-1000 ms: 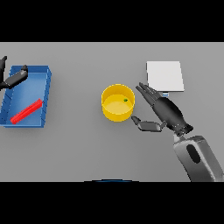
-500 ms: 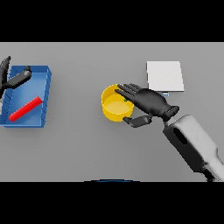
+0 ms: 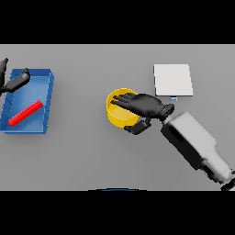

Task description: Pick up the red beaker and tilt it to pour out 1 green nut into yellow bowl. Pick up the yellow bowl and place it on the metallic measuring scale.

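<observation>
- The yellow bowl (image 3: 120, 112) stands upright on the grey worktop (image 3: 92, 151), near the middle and a little right of centre.
- The right hand (image 3: 146, 106) lies over the right half of the bowl, its arm coming in from the lower right. The fingers reach leftward across the bowl's opening, and the thumb (image 3: 136, 128) curls in below, against the bowl's near right side. The hand is still open around the rim, fingers above and thumb beneath, though how firmly it bears on the bowl is hard to tell from above.
- The inside of the bowl is mostly hidden by the fingers, so I cannot tell what it contains.
- The metallic measuring scale (image 3: 172, 80) is a pale square plate up and to the right of the bowl, apart from it, with nothing on it.
- A blue tray (image 3: 46, 106) sits at the far left of the worktop. The red beaker (image 3: 25, 113) lies slantwise inside it.
- The left hand (image 3: 13, 82) shows at the left edge, over the tray's upper left corner, its fingers loosely extended and holding nothing.
</observation>
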Robot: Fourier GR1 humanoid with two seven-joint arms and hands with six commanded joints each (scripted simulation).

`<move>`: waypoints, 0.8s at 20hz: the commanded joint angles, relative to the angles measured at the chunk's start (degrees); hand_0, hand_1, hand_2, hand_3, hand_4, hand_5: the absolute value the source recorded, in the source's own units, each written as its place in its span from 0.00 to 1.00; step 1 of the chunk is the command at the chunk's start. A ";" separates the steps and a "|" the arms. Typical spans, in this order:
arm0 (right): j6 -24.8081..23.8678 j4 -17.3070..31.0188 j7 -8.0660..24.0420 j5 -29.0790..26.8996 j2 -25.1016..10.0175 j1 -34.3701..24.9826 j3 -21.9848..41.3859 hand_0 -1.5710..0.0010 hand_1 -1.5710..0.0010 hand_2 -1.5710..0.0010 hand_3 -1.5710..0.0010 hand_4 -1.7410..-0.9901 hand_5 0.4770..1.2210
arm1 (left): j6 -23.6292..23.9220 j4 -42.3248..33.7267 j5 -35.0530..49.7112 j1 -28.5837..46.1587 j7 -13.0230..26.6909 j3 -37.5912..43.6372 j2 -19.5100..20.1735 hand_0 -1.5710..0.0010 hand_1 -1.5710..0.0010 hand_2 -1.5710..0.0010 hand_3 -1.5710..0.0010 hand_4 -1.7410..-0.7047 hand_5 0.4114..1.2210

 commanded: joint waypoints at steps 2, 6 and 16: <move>0.85 2.04 -0.20 0.74 0.61 -0.97 1.24 1.00 1.00 1.00 1.00 0.61 0.26 | -0.36 -0.11 0.22 -0.06 -0.94 0.28 0.29 1.00 1.00 1.00 1.00 0.91 0.40; 2.49 3.75 0.85 1.38 1.00 -1.94 2.24 1.00 1.00 1.00 1.00 0.58 0.26 | -0.12 0.32 0.39 -0.36 -0.50 0.54 0.04 1.00 1.00 1.00 1.00 0.91 0.40; 4.42 6.87 1.90 3.92 2.17 -4.72 5.06 0.68 0.72 0.75 0.77 0.42 0.66 | -0.08 -0.44 0.50 -0.18 -1.06 0.54 0.18 1.00 1.00 1.00 1.00 0.91 0.38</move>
